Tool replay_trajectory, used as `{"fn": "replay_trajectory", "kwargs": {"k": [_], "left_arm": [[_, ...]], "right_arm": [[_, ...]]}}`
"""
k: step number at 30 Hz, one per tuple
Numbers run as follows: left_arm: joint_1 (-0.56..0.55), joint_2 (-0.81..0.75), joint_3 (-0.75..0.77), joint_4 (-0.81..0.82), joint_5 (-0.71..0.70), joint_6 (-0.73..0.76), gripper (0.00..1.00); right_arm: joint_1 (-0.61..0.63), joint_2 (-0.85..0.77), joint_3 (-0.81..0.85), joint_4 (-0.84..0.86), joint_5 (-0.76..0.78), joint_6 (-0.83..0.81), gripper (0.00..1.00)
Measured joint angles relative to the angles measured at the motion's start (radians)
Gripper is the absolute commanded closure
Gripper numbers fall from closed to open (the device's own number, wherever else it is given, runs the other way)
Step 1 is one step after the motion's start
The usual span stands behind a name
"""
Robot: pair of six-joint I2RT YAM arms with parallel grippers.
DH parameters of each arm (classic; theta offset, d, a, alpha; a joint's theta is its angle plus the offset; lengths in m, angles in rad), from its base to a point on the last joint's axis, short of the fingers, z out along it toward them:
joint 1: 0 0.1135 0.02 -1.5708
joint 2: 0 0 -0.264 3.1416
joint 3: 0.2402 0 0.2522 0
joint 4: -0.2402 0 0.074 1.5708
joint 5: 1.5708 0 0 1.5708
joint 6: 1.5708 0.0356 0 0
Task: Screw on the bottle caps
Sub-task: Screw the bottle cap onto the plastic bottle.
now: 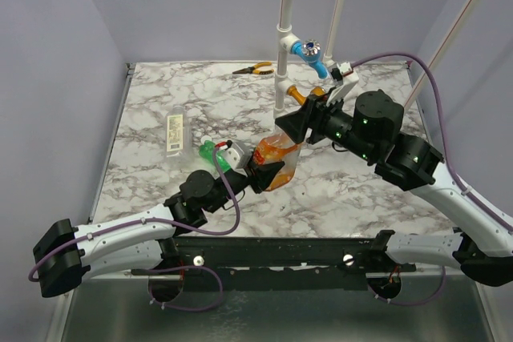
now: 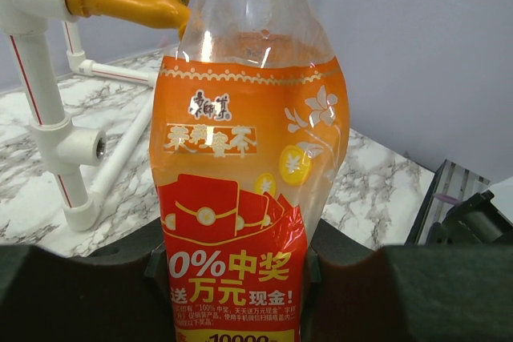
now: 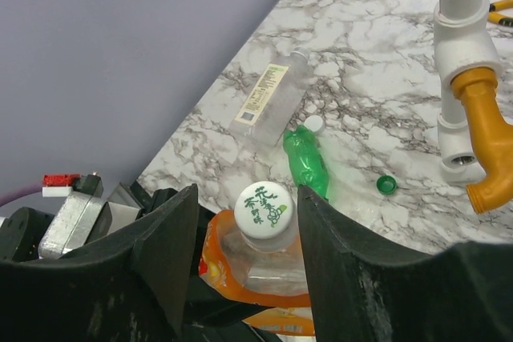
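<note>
The white cap (image 3: 266, 206) sits on the neck of the orange bottle (image 2: 240, 158), at the lower middle of the right wrist view, directly between the fingers of the right gripper (image 3: 248, 198). Those jaws stand partly open, one on each side of the cap. One is just beside its rim and the other shows a clear gap, so nothing is pinched yet. The left gripper (image 1: 267, 171) is clamped on the bottle's lower body, at the middle of the top view. The bottle's long axis runs from that grip up toward the right gripper, so the cap faces the right wrist head on and the right arm is the nearer one. The next move probably needs the jaws to close squarely on the rim before any twist. Toward the upper middle, the green bottle (image 3: 307, 158) and clear bottle (image 3: 268, 102) lie flat, with a loose green cap (image 3: 386, 184) near them
</note>
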Motion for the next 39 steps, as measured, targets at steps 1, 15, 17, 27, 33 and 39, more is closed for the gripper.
{"fn": "replay_trajectory", "kwargs": {"k": [1,15,17,27,33,39], "left_arm": [[0.000,0.000,0.000,-0.002,0.000,0.000,1.00],[0.000,-0.001,0.000,-0.012,0.000,-0.002,1.00],[0.000,-0.002,0.000,-0.018,0.000,-0.002,1.00],[0.000,-0.002,0.000,-0.026,0.001,-0.002,1.00],[0.000,-0.002,0.000,-0.029,0.001,-0.002,1.00],[0.001,-0.002,0.000,-0.032,0.002,-0.002,1.00]], "right_arm": [[0.000,0.000,0.000,0.000,0.000,0.000,0.46],[0.000,0.008,0.000,-0.029,0.008,-0.003,0.52],[0.000,0.008,-0.001,-0.033,0.008,-0.003,0.53],[0.000,0.010,-0.004,-0.046,0.012,-0.003,0.54],[0.000,0.010,-0.009,-0.053,0.021,-0.005,0.64],[0.000,0.010,-0.011,-0.054,0.033,-0.012,0.79]]}}
